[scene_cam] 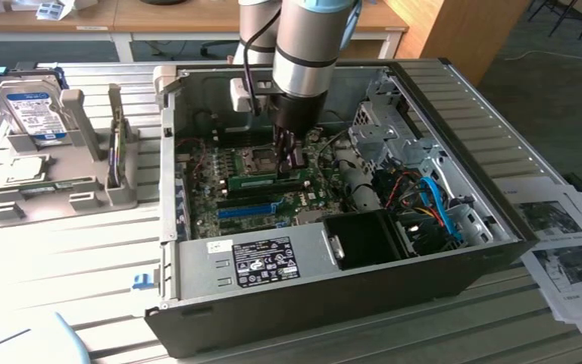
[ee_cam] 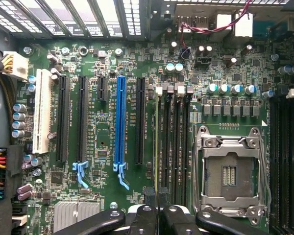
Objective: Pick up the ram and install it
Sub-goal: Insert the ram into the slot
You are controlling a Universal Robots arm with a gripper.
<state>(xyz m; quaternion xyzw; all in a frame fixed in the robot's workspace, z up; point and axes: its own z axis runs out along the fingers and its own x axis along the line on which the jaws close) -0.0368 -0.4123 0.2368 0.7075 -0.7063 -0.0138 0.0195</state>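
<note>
Seemingly, the black gripper (ee_cam: 159, 203) pinches the thin, green ram (scene_cam: 267, 182) edgewise.

Open computer case (scene_cam: 301, 303) is lying on its side on the table (scene_cam: 89, 258), with the motherboard (scene_cam: 202, 221) facing up inside. The ram (scene_cam: 266, 182) is standing on edge among the memory slots, between the long expansion slot (ee_cam: 120, 127) and the CPU socket (ee_cam: 230, 171). The gripper (scene_cam: 291, 165) is hanging inside the case, its fingers pressing either side of the ram. A fixture rack (scene_cam: 58, 193) is sitting beside the case at the exterior view's left, with a hard drive (scene_cam: 30, 110) standing upright in it. Papers (scene_cam: 564, 243) are lying at the exterior view's right.
</note>
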